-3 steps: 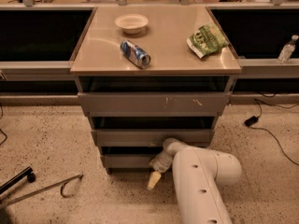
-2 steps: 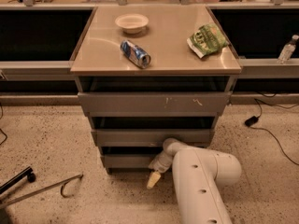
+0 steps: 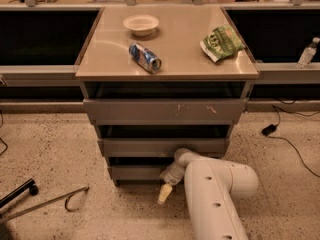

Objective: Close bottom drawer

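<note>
One cream-tipped gripper (image 3: 165,192) sits before the plain grey metal bottom drawer (image 3: 135,172), seemingly to push it in. Spread or closed, I cannot tell.

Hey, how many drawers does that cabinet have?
3, stacked: the top drawer under the tabletop, the middle drawer below it, the bottom drawer nearest the floor. The end effector is by its front.
</note>
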`<action>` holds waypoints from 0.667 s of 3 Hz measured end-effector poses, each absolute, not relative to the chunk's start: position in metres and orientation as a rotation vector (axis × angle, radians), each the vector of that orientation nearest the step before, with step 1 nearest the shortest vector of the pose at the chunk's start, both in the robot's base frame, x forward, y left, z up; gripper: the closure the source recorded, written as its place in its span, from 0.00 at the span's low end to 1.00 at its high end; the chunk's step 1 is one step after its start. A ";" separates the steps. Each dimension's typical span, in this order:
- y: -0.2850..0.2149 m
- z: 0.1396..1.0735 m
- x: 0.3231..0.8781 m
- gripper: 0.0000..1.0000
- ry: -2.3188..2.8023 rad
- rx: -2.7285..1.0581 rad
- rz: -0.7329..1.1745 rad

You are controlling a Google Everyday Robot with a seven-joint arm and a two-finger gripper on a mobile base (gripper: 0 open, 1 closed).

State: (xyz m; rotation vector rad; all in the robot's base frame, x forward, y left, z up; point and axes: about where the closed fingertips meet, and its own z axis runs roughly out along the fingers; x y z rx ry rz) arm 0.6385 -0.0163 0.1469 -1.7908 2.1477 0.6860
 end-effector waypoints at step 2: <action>-0.021 0.155 0.634 0.00 2.131 -1.763 0.643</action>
